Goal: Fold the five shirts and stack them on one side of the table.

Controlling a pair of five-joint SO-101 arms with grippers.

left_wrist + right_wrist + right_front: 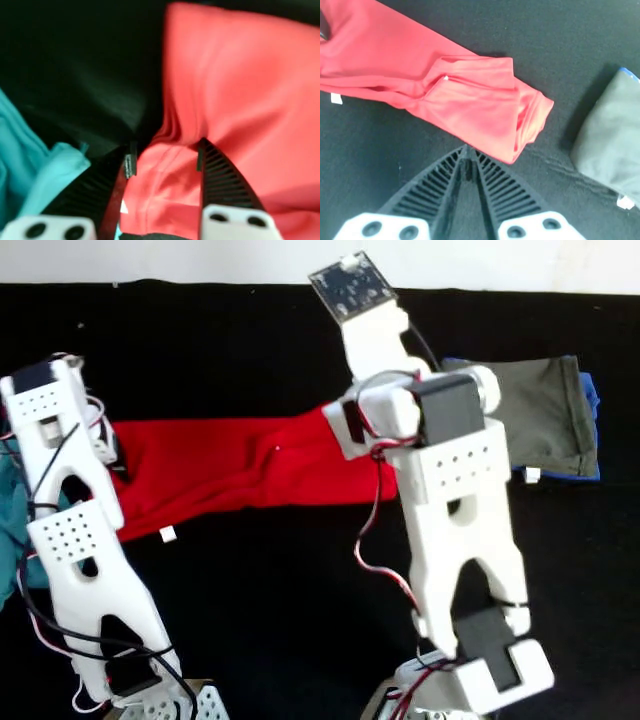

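Observation:
A red shirt (pixel 230 465) lies stretched in a long band across the black table. My left gripper (pixel 112 455) is at the shirt's left end. In the left wrist view the gripper (pixel 166 157) is open around a bunch of the red shirt (pixel 240 90), whose creases run toward the tips. My right gripper (pixel 340 425) hovers at the shirt's right end. In the right wrist view it (pixel 466 152) is shut and holds nothing, just short of the folded end of the red shirt (pixel 470 100).
A folded grey shirt (pixel 540 415) rests on a blue shirt (pixel 592 400) at the back right, beside the red shirt's end. A teal shirt (pixel 10 510) lies crumpled at the table's left edge, close to my left gripper. Bare black table (pixel 270 600) spreads in front.

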